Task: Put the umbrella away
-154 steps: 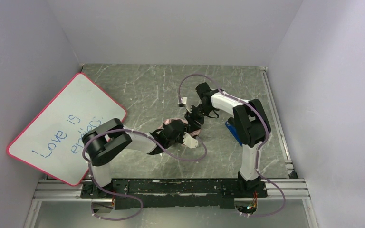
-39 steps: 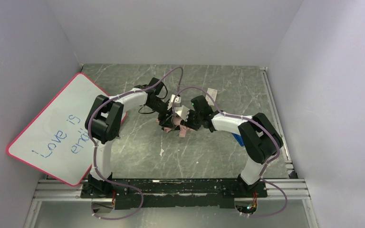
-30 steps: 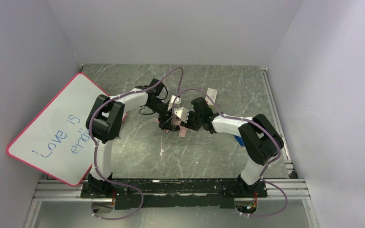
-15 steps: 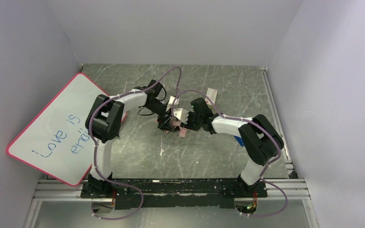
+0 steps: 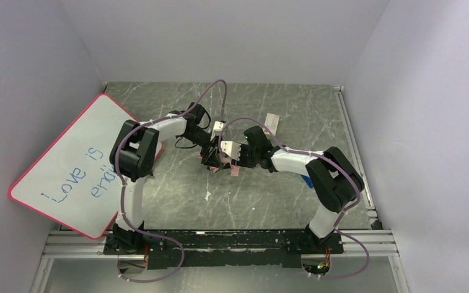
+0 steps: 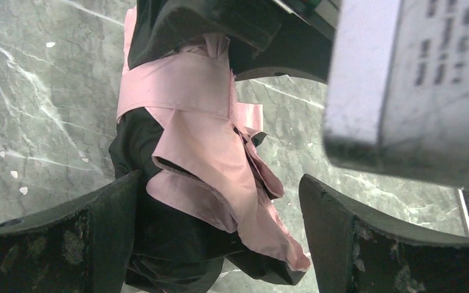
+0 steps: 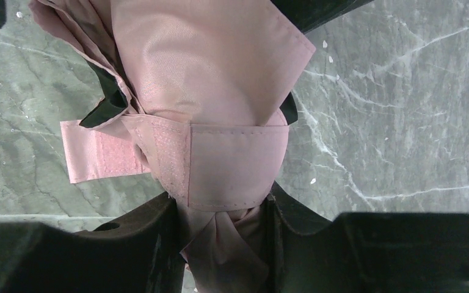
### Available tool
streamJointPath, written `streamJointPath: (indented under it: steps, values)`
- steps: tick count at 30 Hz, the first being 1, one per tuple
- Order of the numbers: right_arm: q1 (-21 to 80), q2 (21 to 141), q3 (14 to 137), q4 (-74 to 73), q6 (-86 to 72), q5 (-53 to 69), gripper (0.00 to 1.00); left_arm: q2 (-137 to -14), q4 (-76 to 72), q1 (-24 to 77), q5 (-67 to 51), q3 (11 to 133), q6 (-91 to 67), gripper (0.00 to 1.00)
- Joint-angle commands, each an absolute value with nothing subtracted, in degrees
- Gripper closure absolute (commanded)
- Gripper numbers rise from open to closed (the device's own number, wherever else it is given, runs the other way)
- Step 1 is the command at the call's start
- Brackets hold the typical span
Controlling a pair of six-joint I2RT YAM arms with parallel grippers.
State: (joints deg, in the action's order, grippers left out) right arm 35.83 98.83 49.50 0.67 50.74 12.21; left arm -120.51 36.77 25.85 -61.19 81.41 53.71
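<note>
The umbrella point(image 5: 223, 162) is a folded bundle of pale pink and black fabric lying at mid-table between both grippers. In the right wrist view the umbrella point(image 7: 207, 79) has its pink strap point(image 7: 98, 160) wrapped round it, with the strap's end sticking out left. My right gripper point(image 7: 223, 244) is shut on the bundle's pink fabric just below the strap; it shows in the top view point(image 5: 237, 156). My left gripper point(image 6: 220, 238) is open, its fingers point(image 6: 91, 238) wide apart astride the umbrella point(image 6: 201, 140); the left finger touches the black fabric. In the top view the left gripper point(image 5: 210, 156) sits at the umbrella's left.
The pink-framed whiteboard point(image 5: 73, 165) with blue writing leans at the left wall. A small white tag point(image 5: 273, 120) lies behind the right arm. A blue object point(image 5: 305, 179) shows under the right arm's elbow. White scraps point(image 5: 207, 195) dot the marbled table. Walls close three sides.
Since five seconds ago the left arm swung from the near side to the umbrella's far left. In the last second the left gripper drifted slightly left.
</note>
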Motion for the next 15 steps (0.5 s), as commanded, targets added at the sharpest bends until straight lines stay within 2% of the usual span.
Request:
streamJointPath:
  steps: [1, 7, 15]
  values:
    - [37.4, 104.1, 47.4, -5.2, 51.6, 13.8, 0.89, -123.8, 40.6, 25.1, -64.2, 81.9, 51.7, 0.03]
    - [37.4, 103.9, 47.8, -5.1, 51.2, 13.7, 0.90, -122.8, 35.0, 25.3, -59.2, 79.2, 46.5, 0.03]
    - [37.4, 103.4, 47.5, -4.3, 51.0, 14.0, 0.90, -126.8, 33.8, 25.6, -57.0, 82.0, 39.5, 0.03]
